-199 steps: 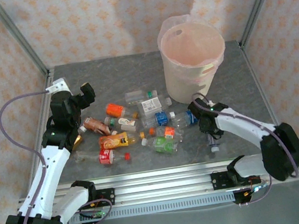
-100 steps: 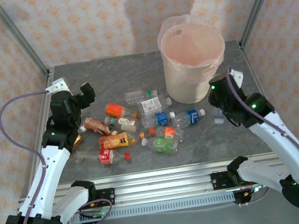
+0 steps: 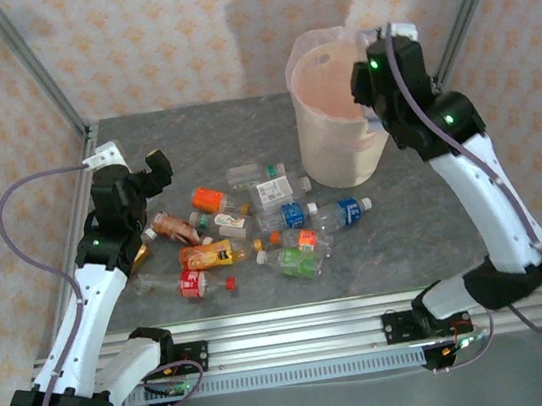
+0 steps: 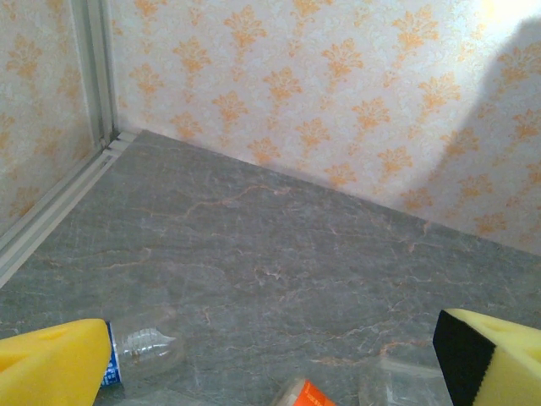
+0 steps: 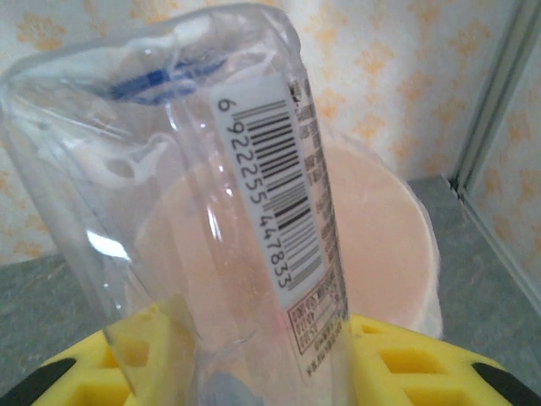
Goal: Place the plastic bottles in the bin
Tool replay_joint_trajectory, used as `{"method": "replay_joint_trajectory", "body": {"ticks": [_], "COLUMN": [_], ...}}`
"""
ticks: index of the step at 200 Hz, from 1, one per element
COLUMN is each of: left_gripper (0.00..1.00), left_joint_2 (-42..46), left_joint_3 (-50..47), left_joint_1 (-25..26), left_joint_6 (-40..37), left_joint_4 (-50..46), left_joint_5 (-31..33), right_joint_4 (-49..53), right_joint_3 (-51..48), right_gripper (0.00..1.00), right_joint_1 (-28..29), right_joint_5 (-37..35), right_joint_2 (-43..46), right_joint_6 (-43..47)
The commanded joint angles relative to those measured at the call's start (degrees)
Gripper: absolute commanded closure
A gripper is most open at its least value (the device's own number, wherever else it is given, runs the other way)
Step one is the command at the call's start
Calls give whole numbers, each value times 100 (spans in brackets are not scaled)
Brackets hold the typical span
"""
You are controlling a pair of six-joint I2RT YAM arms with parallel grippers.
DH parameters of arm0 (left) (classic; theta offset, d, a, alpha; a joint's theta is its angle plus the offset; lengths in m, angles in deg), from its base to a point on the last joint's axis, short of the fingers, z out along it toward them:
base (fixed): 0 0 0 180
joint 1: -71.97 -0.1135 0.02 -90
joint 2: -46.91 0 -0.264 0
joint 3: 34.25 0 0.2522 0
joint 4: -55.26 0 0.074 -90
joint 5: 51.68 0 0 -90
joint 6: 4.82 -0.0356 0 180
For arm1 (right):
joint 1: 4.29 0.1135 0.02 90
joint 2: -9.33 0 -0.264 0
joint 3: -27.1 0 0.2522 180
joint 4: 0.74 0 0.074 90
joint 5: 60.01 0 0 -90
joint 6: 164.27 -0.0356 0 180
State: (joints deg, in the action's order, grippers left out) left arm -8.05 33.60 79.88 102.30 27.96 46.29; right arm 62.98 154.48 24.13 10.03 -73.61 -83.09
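The right claw (image 3: 373, 78) is at the upper right of the top view, at the right rim of the cream bin (image 3: 330, 154) with its pinkish liner. In the right wrist view, its yellow pads (image 5: 397, 364) grip a clear plastic bottle (image 5: 254, 194) with a barcode label, and the bin's mouth is behind it. The left claw (image 3: 151, 171) is at centre left, its fingers spread wide with nothing between them. The other bottles (image 3: 254, 227) lie scattered mid-frame on the grey counter (image 3: 427, 232), among them a blue-labelled bottle (image 3: 348, 210) lying nearest the bin.
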Motion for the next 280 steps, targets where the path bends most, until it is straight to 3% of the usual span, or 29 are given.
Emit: {"method": "replay_joint_trajectory", "body": {"ticks": [1, 48, 94, 192, 280], "left_gripper": [0, 0, 0, 0, 0], "left_joint_2": [160, 213, 254, 269, 216], "left_joint_3": [161, 221, 258, 298, 461], "left_joint_1": [62, 62, 62, 62, 58], "left_joint_6": [20, -16, -43, -45, 71], "left_joint_4": [27, -28, -87, -148, -473], "left_joint_5": [99, 21, -16, 63, 487], "right_joint_4": [-294, -377, 300, 611, 847], "right_joint_3": [753, 2404, 3812, 3302, 3156], "right_gripper": [82, 82, 82, 81, 45], "right_joint_1": [-30, -115, -362, -443, -449], "right_joint_5": [-418, -779, -632, -29, 124], "right_joint_2": [-615, -2097, -3432, -4098, -4247], "right_joint_6": [639, 1197, 1246, 957, 917]}}
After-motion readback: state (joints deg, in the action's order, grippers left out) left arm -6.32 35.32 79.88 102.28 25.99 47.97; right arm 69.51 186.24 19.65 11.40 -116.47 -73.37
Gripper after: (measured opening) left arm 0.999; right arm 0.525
